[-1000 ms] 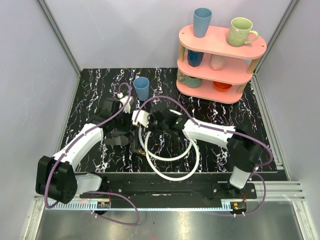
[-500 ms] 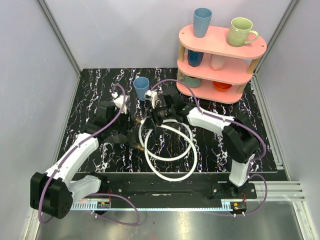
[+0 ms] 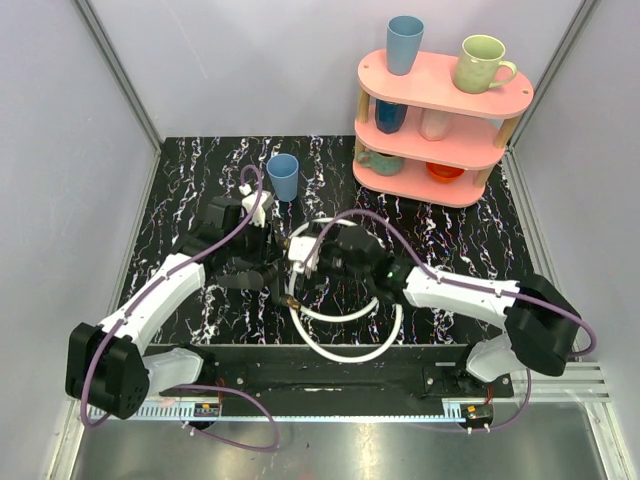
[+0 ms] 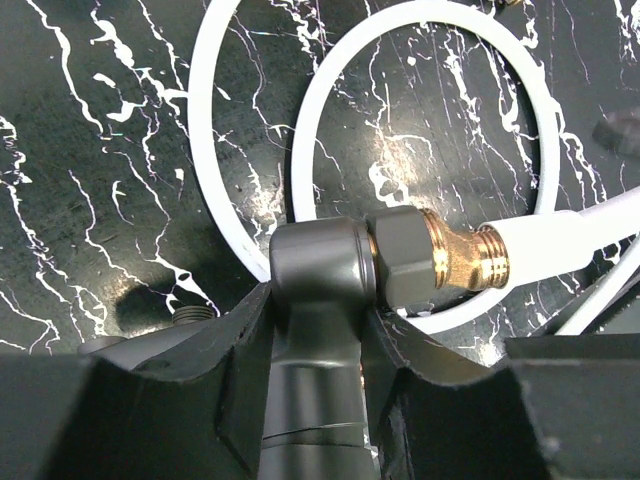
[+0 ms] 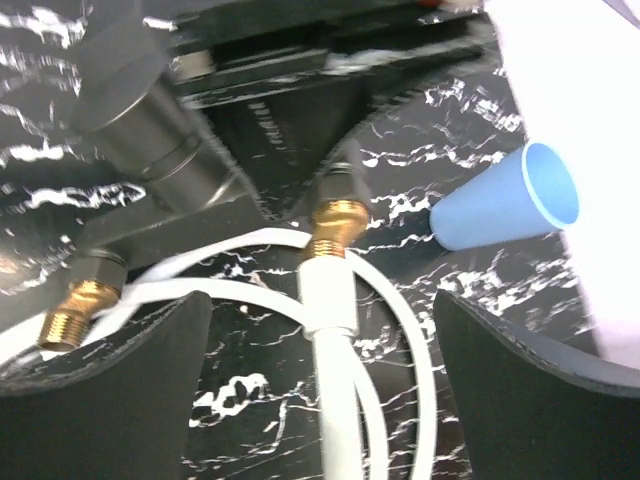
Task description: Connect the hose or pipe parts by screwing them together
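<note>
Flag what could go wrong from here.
1. The right hand stands open around the white hose, so only the left hand, clamped on the grey fitting, steadies the connection; the curled hose may twist it askew.
2. The blue cup stands close to the left arm and could be knocked over.

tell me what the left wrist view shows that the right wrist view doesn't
Only left wrist: the left fingers closed on the grey pipe part's stem, up close. Only right wrist: the blue cup, a second brass fitting on the grey pipe part's other end, and the right fingers wide apart. Both: the brass fitting on the white hose and the black marbled table.
</note>
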You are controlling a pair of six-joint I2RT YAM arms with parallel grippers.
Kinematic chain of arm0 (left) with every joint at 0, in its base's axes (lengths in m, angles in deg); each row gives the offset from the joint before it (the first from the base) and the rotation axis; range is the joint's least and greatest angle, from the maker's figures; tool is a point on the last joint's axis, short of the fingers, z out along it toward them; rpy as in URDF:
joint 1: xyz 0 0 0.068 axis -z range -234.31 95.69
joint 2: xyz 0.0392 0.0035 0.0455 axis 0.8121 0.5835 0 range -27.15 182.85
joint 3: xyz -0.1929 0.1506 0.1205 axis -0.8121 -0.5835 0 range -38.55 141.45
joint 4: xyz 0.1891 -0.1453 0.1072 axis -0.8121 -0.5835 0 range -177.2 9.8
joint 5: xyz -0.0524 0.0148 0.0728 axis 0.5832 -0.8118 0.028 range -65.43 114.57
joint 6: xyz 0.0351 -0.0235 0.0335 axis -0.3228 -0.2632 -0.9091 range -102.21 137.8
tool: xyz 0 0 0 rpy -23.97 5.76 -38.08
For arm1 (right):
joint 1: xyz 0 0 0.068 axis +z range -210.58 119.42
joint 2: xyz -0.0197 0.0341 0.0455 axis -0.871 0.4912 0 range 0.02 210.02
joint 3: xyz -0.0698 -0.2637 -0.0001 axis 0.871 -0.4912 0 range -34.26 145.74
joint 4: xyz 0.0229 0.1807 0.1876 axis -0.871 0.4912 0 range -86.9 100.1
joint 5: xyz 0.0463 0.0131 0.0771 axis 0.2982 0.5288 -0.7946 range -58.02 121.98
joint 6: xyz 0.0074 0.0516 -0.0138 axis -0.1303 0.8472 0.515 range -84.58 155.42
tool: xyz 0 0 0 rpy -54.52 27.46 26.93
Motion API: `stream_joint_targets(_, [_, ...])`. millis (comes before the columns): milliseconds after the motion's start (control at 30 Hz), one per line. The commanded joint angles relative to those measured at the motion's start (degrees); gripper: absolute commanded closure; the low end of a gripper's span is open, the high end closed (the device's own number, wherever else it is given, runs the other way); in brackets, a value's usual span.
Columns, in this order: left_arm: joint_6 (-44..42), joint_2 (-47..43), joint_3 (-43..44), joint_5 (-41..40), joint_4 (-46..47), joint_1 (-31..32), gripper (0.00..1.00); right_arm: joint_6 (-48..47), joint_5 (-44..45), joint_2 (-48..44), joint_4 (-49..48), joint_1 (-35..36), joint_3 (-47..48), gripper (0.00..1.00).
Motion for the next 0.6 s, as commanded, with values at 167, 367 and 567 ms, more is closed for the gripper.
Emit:
stream_joint_targets(167, [1.7, 0.9, 6.1, 8.8, 4.4, -0.4, 1.0, -32.5, 18.0, 2.2, -11.0, 7.2, -5.3, 0.08])
stream_joint_targets(367, [1.8, 1.5, 6.2, 10.9, 4.3, -0.5, 1.0, -37.7, 22.2, 6.8, -11.4, 9.4, -3.0, 0.4])
stream_joint_targets(567, [1.8, 1.4, 6.2, 11.2, 4.3, -0.5, 1.0, -35.0, 25.3, 11.0, -7.0, 10.6, 2.3, 1.0])
